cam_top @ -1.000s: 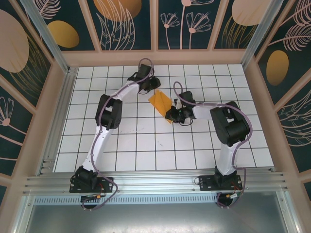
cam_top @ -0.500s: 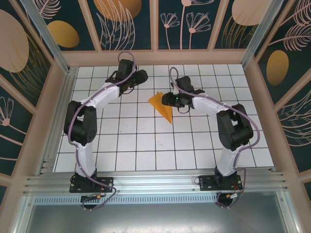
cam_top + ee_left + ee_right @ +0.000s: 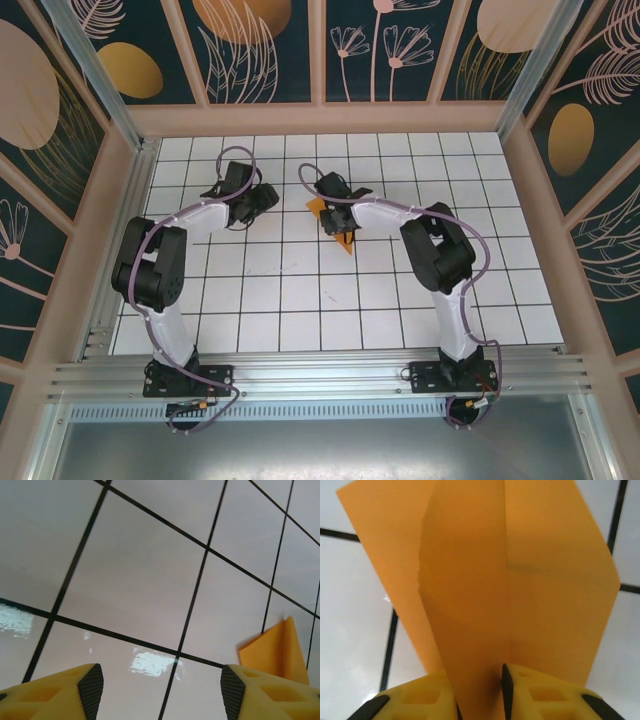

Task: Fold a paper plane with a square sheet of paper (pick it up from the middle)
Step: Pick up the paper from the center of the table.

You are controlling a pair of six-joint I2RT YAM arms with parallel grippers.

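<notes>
the paper plane (image 3: pixel 520 580) is found lying on the white grid table (image 3: pixel 400 300), partly folded, with a middle flap of bright orange paper raised off the tiles. that flap stands between the yellow fingers (image 3: pixel 545 700) of the right gripper (image 3: pixel 479 690), which are closing on it but not yet pinching it, the wrist being set directly over the plane. in the top view, the plane's narrow point is seen poking out from under that gripper toward the arm bases. the left gripper (image 3: pixel 157 685) is held to the left of the plane, apart from it and low over bare tiles. its fingers are spread wide and nothing is held between them. a corner of the plane is seen just beyond one finger.
</notes>
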